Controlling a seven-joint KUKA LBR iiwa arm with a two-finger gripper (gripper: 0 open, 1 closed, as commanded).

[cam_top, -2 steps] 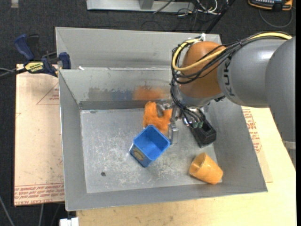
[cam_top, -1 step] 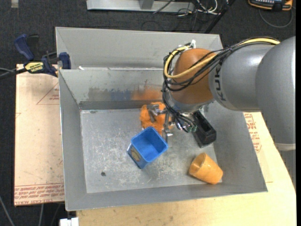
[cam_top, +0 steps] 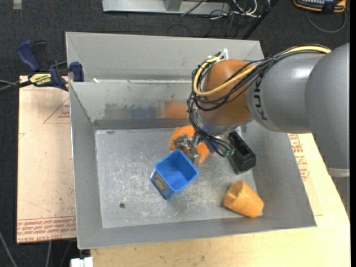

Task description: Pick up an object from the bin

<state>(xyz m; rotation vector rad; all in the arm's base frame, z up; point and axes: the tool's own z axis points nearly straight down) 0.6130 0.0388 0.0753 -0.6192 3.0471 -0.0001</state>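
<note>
My gripper [cam_top: 189, 145] is low over the middle of the bin, just above the far upper edge of a blue square tub [cam_top: 175, 174] that lies tipped on the floor. An orange thing [cam_top: 180, 132] lies right behind and under the gripper, mostly hidden by it, and I cannot tell its shape. A black block [cam_top: 242, 155] lies just to the gripper's right, partly under the arm's orange cover.
An orange cup [cam_top: 243, 199] lies on its side near the bin's front right corner. The arm and its cables come in from the right and cover the bin's back right part. The left half of the floor is bare metal.
</note>
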